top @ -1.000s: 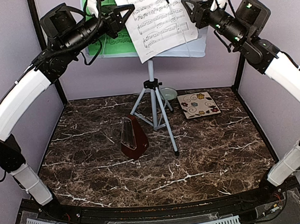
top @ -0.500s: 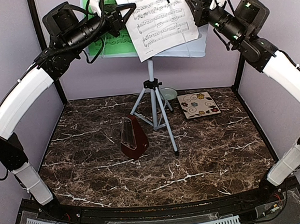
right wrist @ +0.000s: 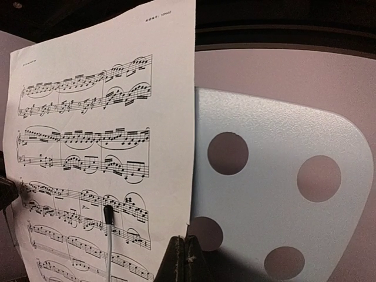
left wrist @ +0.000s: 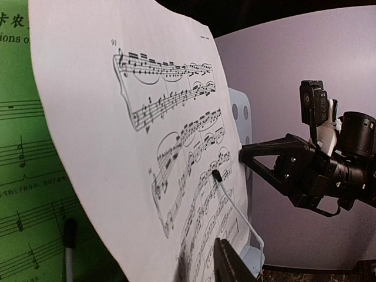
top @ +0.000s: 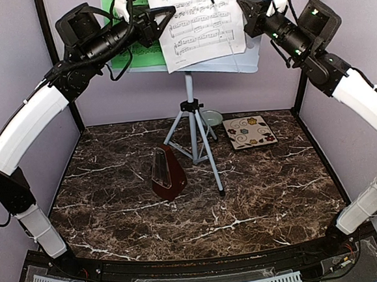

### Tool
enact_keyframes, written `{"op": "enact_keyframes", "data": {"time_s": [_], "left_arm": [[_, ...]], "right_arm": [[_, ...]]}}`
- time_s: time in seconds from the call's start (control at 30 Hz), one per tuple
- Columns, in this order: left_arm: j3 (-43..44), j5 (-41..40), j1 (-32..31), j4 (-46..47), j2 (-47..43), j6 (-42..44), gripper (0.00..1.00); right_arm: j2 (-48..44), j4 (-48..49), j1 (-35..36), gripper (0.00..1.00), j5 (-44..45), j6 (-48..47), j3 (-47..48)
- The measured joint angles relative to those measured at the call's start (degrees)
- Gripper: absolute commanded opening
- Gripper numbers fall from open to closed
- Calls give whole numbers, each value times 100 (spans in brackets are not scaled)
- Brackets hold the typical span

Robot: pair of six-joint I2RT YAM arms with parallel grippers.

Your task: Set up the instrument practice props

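As its jaws are pressed together, R gripper (right wrist: 183, 252) is clamped on the right edge of the white music sheet (top: 199, 22), held up before the stand desk (right wrist: 276, 194); L gripper (top: 165, 15) opening cannot be told.

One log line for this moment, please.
left gripper: beside white music sheet, state unclear | right gripper: shut at sheet's right edge | metronome: on table, untouched
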Motion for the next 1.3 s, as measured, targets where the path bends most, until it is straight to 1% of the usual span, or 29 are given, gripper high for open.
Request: {"op": "enact_keyframes", "data": {"time_s": [0.13, 0.27, 0.43, 0.57, 0.67, 0.73, 0.97, 1.1, 1.23, 1.3], "left_arm": [[-168, -35, -11, 37, -31, -42, 39], [-509, -55, -26, 184, -160, -72, 35], [-793, -116, -26, 214, -332, -160, 33], [-949, -181, -26, 284, -402, -195, 25], [-1027, -223, -26, 289, -450, -212, 16], [-1047, -238, -26, 291, -457, -216, 12], [-1012, -234, -37, 275, -450, -223, 6], [-855, -208, -37, 236, -393, -223, 5], [-767, -195, -37, 234, -350, -216, 5], [-763, -192, -37, 234, -350, -201, 5]], "right_arm": [[-76, 52, 0, 0, 116, 0, -203], [-138, 98, 0, 0, 197, -2, -323], [-173, 190, 0, 0, 284, -2, -350], [-203, 225, 0, 0, 308, -2, -358], [-216, 245, 0, 0, 321, -2, -365], [-232, 247, 0, 0, 339, -2, -382], [-299, 280, 0, 0, 413, 0, -549], [-343, 280, 0, 0, 411, 17, -623], [-341, 205, 0, 19, 389, 24, -601], [-337, 157, 0, 23, 372, 55, -570]]}}
